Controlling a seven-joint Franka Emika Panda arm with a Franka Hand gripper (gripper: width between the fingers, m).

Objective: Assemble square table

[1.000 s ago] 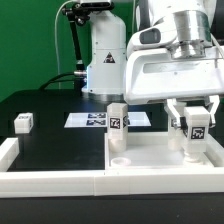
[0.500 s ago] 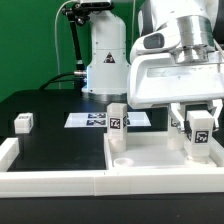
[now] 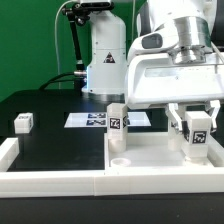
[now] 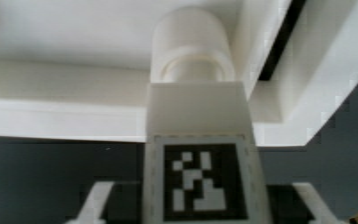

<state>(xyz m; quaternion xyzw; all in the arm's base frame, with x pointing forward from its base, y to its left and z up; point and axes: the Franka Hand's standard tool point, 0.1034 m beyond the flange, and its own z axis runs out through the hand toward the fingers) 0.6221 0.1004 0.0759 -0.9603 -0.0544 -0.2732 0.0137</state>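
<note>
- the gripper (image 3: 197, 124) has its jaws part-way closed on a white held leg (image 3: 198, 146), upright with its tag facing out.
- the held leg stands at the slab (image 3: 150, 160)'s near corner on the exterior view's right; i cannot tell if it is seated.
- a second and a third leg (image 3: 118, 125) stand at the slab's far corners; a fourth leg (image 3: 23, 122) lies well apart from the slab.
- likely best: hold it plumb over the slab, push straight down, turn without loosening.

You are looking at one black surface (image 3: 60, 145), and you are counting one square tabletop slab (image 3: 160, 157). You are counting four short block legs: first leg (image 3: 23, 122), second leg (image 3: 117, 120), third leg (image 3: 199, 128), fourth leg. You are also seeing one marker board (image 3: 92, 119), one long white rail (image 3: 50, 181), one robot arm (image 3: 105, 55) and one tool (image 3: 198, 137). The wrist view is showing you one of those legs, bearing one tag (image 4: 202, 185).
</note>
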